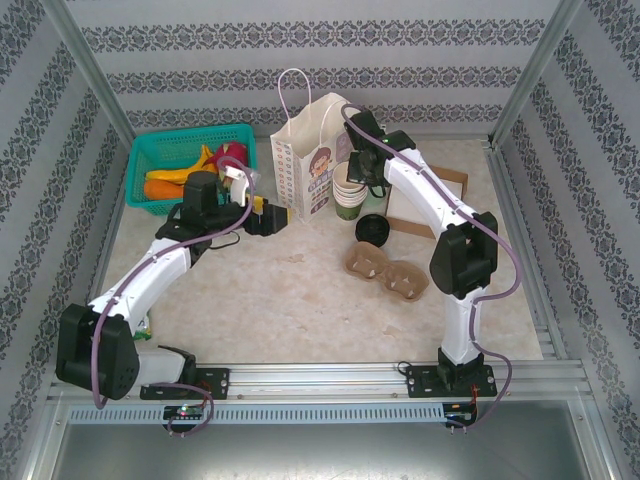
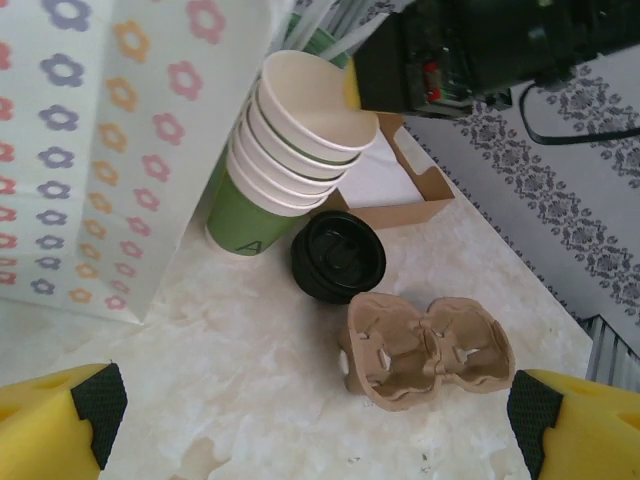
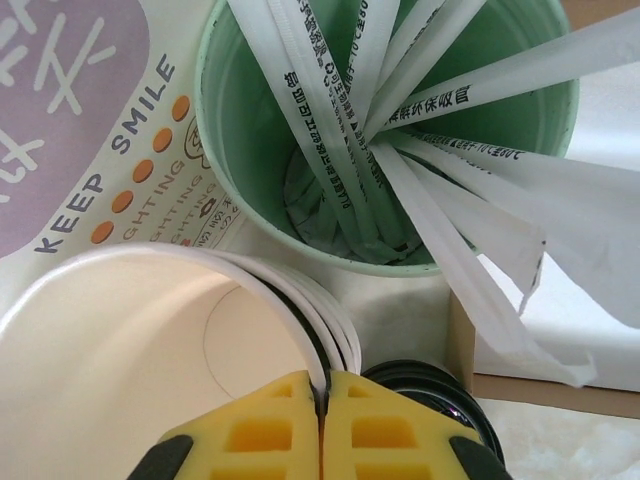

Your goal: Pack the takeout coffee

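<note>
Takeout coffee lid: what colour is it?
The lid is black, seen best from the left wrist view.

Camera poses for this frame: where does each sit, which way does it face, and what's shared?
Top external: above and behind the bases, facing down on the table; left arm and right arm show whole.
Left wrist: low, facing across the table at the takeout coffee and cup carrier; left end effector open, pads in the bottom corners.
Right wrist: facing steeply down into the straw tumbler; right end effector shut at the bottom edge.
Shared: both wrist views catch the cream cup stack and the coffee's black lid.
</note>
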You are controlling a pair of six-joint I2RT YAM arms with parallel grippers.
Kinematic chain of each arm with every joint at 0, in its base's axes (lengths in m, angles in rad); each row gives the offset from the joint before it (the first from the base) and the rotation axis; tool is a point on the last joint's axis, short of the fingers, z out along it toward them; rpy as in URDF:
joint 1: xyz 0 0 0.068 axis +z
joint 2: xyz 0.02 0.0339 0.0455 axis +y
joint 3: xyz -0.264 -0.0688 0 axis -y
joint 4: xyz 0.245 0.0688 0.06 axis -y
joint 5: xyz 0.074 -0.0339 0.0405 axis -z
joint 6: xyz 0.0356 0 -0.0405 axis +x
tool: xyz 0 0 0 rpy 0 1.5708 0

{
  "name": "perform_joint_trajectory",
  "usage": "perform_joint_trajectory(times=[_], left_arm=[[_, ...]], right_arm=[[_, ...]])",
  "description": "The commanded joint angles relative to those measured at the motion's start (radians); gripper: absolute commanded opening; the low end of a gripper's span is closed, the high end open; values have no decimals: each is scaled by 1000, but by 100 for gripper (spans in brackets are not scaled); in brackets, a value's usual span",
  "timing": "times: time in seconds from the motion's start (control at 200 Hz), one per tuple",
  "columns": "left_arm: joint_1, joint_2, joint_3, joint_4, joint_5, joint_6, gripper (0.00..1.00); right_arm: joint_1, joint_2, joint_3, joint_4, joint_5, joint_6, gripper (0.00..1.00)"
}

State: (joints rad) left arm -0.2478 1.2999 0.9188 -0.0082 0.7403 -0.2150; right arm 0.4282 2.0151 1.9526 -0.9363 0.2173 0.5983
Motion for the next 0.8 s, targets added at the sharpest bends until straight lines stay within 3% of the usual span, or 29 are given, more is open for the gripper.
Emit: perform_joint_trajectory(times=[0.0, 0.18, 0.575, 0.794], left_arm=[[-23, -35, -29, 71, 21, 60, 100], [-25, -30, -9, 77, -21, 19, 100], [-25, -12, 6, 83, -4, -10, 100], [-24, 24, 78, 9, -72, -64, 100]], right_arm=[[11, -37, 24, -17, 30, -22, 0], [10, -54, 31, -12, 20, -23, 0], [-17, -114, 8, -1, -56, 0, 0], [-19, -169, 14, 3, -68, -50, 0]])
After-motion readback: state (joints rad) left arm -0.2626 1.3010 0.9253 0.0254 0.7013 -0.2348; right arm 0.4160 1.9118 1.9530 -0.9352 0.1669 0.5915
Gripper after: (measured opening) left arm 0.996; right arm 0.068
